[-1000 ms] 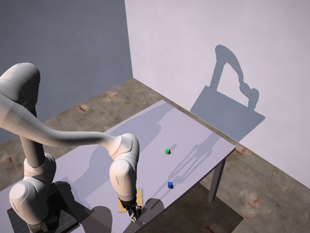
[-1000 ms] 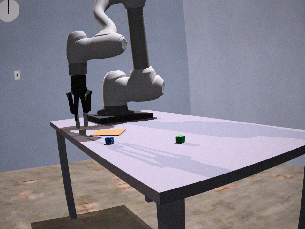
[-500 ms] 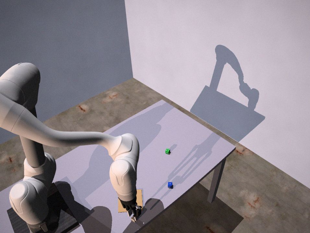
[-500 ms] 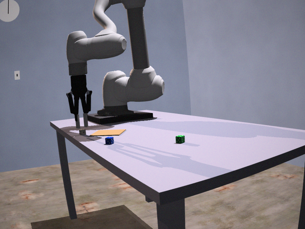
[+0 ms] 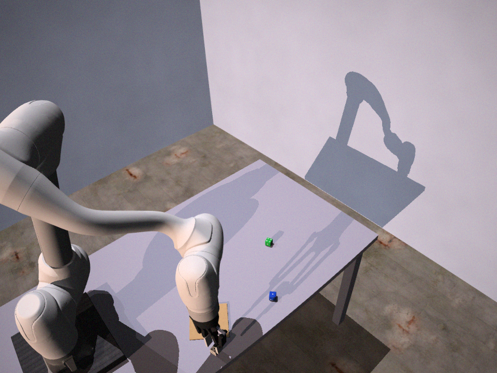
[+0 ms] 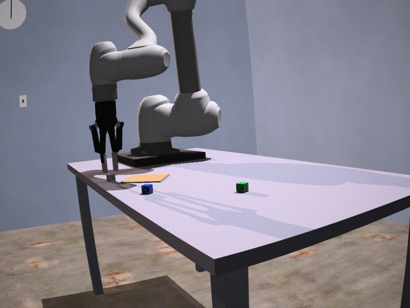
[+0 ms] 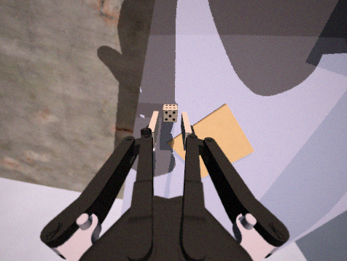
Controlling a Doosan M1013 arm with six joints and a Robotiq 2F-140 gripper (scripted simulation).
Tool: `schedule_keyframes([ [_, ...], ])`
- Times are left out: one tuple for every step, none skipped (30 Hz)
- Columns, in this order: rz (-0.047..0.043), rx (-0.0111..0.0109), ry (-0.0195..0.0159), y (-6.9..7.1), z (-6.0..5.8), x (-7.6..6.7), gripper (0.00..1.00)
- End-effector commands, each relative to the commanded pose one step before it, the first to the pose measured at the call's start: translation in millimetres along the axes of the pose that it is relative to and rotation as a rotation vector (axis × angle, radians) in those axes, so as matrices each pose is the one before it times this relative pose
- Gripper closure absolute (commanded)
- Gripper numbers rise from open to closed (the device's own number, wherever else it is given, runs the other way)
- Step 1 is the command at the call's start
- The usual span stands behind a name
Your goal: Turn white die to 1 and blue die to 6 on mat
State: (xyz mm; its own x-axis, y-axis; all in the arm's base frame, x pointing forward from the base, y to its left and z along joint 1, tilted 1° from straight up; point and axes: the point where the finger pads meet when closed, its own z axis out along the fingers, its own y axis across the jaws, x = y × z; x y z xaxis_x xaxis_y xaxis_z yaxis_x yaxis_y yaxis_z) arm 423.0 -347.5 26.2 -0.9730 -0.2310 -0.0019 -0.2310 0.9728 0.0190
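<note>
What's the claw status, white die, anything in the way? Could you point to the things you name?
Claw (image 6: 109, 171) (image 7: 170, 119) parted, nothing held, above white die (image 6: 110, 177) (image 7: 170, 113). Die on tabletop, off mat (image 6: 146, 178) (image 7: 222, 136). No obstruction seen between them.
</note>
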Motion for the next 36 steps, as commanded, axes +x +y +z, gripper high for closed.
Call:
schedule_keyframes([
  [-0.00003, -0.00004, -0.00021, 0.02, -0.08, -0.03, 0.68],
  [0.0, 0.0, 0.0, 0.0, 0.0, 0.0, 0.68],
  [0.0, 0.0, 0.0, 0.0, 0.0, 0.0, 0.68],
  [0.0, 0.0, 0.0, 0.0, 0.0, 0.0, 0.68],
  [0.0, 0.0, 0.0, 0.0, 0.0, 0.0, 0.68],
  [0.0, 0.0, 0.0, 0.0, 0.0, 0.0, 0.68],
  [0.0, 0.0, 0.0, 0.0, 0.0, 0.0, 0.68],
  [0.0, 0.0, 0.0, 0.0, 0.0, 0.0, 0.68],
  [0.0, 0.0, 0.0, 0.0, 0.0, 0.0, 0.68],
  [0.0, 0.0, 0.0, 0.0, 0.0, 0.0, 0.68],
  [0.0, 0.0, 0.0, 0.0, 0.01, 0.0, 0.68],
  [0.0, 0.0, 0.0, 0.0, 0.07, 0.0, 0.68],
  [0.0, 0.0, 0.0, 0.0, 0.18, 0.0, 0.68],
  [0.0, 0.0, 0.0, 0.0, 0.32, 0.0, 0.68],
  [0.0, 0.0, 0.0, 0.0, 0.49, 0.0, 0.68],
  [0.0, 0.0, 0.0, 0.0, 0.67, 0.0, 0.68],
  [0.0, 0.0, 0.0, 0.0, 0.86, 0.0, 0.68],
  [0.0, 0.0, 0.0, 0.0, 1.05, 0.0, 0.68],
  [0.0, 0.0, 0.0, 0.0, 1.23, 0.0, 0.68],
  [0.0, 0.0, 0.0, 0.0, 1.39, 0.0, 0.68],
  [0.0, 0.0, 0.0, 0.0, 0.0, 0.0, 0.68],
  [0.0, 0.0, 0.0, 0.0, 0.0, 0.0, 0.68],
  [0.0, 0.0, 0.0, 0.0, 1.53, 0.0, 0.68],
  [0.0, 0.0, 0.0, 0.0, 1.65, 0.0, 0.68],
  [0.0, 0.0, 0.0, 0.0, 1.73, 0.0, 0.68],
  [0.0, 0.0, 0.0, 0.0, 1.79, 0.0, 0.68],
  [0.0, 0.0, 0.0, 0.0, 1.82, 0.0, 0.68],
  [0.0, 0.0, 0.0, 0.0, 1.81, 0.0, 0.68],
  [0.0, 0.0, 0.0, 0.0, 1.77, 0.0, 0.68],
  [0.0, 0.0, 0.0, 0.0, 1.7, 0.0, 0.68],
  [0.0, 0.0, 0.0, 0.0, 1.6, 0.0, 0.68],
  [0.0, 0.0, 0.0, 0.0, 1.48, 0.0, 0.68],
  [0.0, 0.0, 0.0, 0.0, 1.34, 0.0, 0.68],
  [0.0, 0.0, 0.0, 0.0, 1.17, 0.0, 0.68],
  [0.0, 0.0, 0.0, 0.0, 1.0, 0.0, 0.68],
  [0.0, 0.0, 0.0, 0.0, 0.82, 0.0, 0.68],
])
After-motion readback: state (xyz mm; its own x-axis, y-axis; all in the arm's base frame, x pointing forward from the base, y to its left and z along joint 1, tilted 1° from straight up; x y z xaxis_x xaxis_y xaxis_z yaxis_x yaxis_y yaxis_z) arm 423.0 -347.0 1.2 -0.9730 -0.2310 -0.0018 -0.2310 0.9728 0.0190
